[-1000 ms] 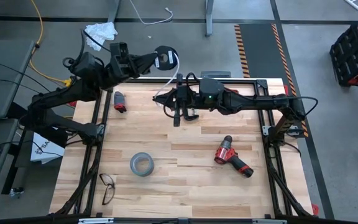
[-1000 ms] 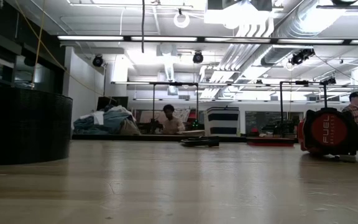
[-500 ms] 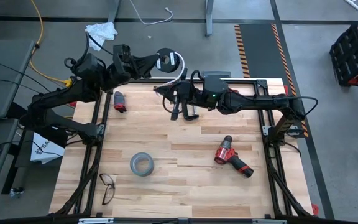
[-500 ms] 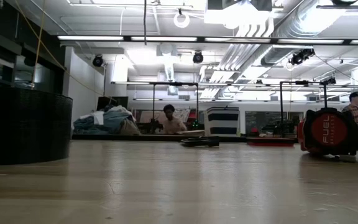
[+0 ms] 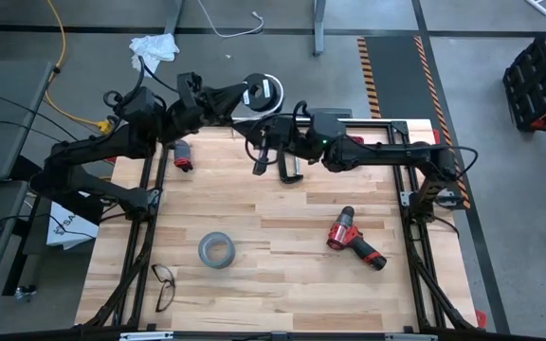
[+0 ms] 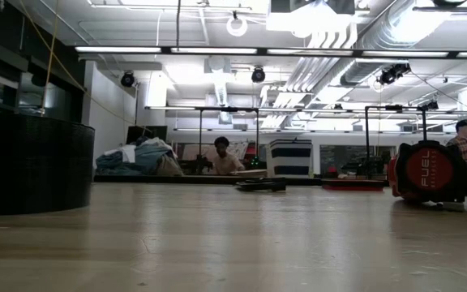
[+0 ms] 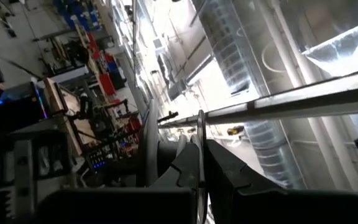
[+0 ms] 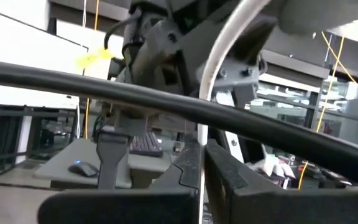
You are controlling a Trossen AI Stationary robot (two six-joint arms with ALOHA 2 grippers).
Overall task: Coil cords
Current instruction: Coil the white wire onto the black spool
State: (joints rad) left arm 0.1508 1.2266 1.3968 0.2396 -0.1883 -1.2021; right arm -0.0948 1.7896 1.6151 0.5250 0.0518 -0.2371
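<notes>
The cord is a thin white cable (image 5: 275, 93) joined to a small black round disc (image 5: 257, 93). Both hang above the table's far edge. My left gripper (image 5: 245, 96) reaches in from the left and is shut on the disc. My right gripper (image 5: 253, 131) comes from the right, just on the near side of the disc, and is shut on the white cable. The cable curls around the disc's right side and runs down to my right gripper. In the left wrist view the disc (image 7: 201, 143) appears edge-on between the fingers. My left gripper pinches the disc's flat faces (image 7: 201, 163) between its two fingers, coming from the table's left and slanting a little upward. The disc is lifted clear of the table. My right gripper pinches the white cable (image 8: 201, 138) between its two fingers, slanting upward from the table's right. From the fingers the cable rises and bends over toward the disc (image 8: 247, 15), clear of the table.
A red drill (image 5: 354, 239), a grey tape roll (image 5: 214, 250), a pair of glasses (image 5: 164, 284) and a small red-and-black object (image 5: 182, 154) lie on the wooden table. A yellow cord (image 5: 60, 57) and a loose white cable (image 5: 240, 28) lie on the floor beyond.
My right gripper has moved toward the far edge and the disc and has tipped upward, drawing the cable's arc in close around the disc. My left gripper has rolled, turning the disc with it. Both stay shut.
</notes>
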